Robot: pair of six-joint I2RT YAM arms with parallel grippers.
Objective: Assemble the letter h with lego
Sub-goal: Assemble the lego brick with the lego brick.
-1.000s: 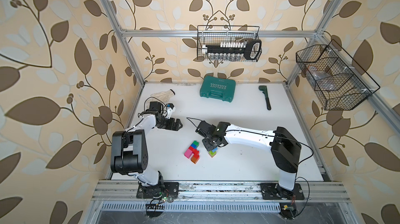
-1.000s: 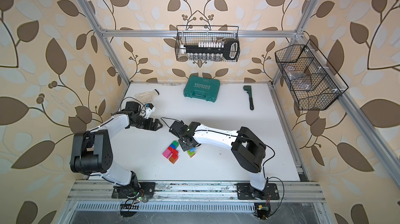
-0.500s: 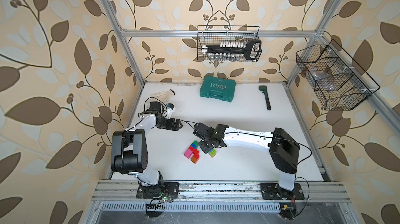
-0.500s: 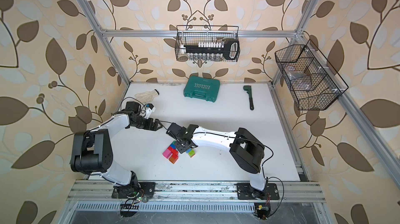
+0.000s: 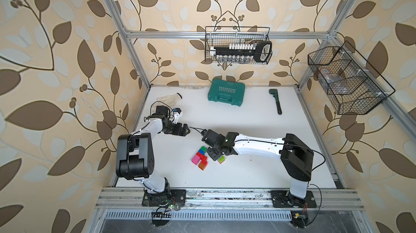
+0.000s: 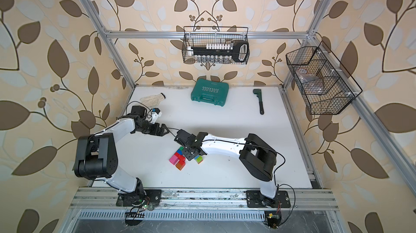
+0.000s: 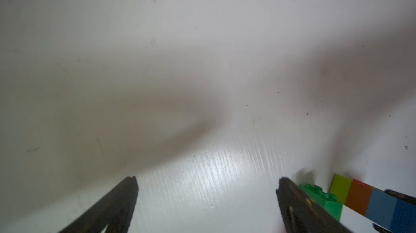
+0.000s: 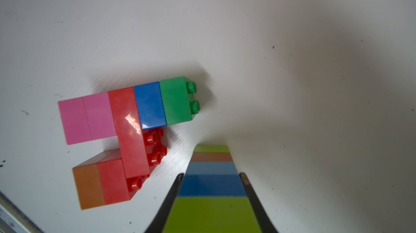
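Note:
A flat lego assembly (image 8: 132,128) lies on the white table: two pink bricks, a long red one, blue, green, plus red and orange; it appears in both top views (image 5: 200,158) (image 6: 177,159). My right gripper (image 8: 211,175) is shut on a separate lego stack (image 8: 212,186) of lime, orange, light blue, blue and lime bricks. It holds the stack just right of the assembly (image 5: 221,159), close to the table and apart from it. My left gripper (image 5: 185,129) hovers open and empty behind the assembly; its fingers (image 7: 121,200) frame bare table, with the green brick (image 7: 322,195) beside one.
A teal case (image 5: 226,95), a dark wrench (image 5: 275,101) and a pale glove (image 5: 170,98) lie along the back of the table. Wire baskets hang on the back wall (image 5: 238,48) and right wall (image 5: 346,81). A metal rail (image 5: 225,194) runs along the front edge.
My right gripper has shifted a little left toward the flat assembly, still carrying the stack. The left arm has not moved.

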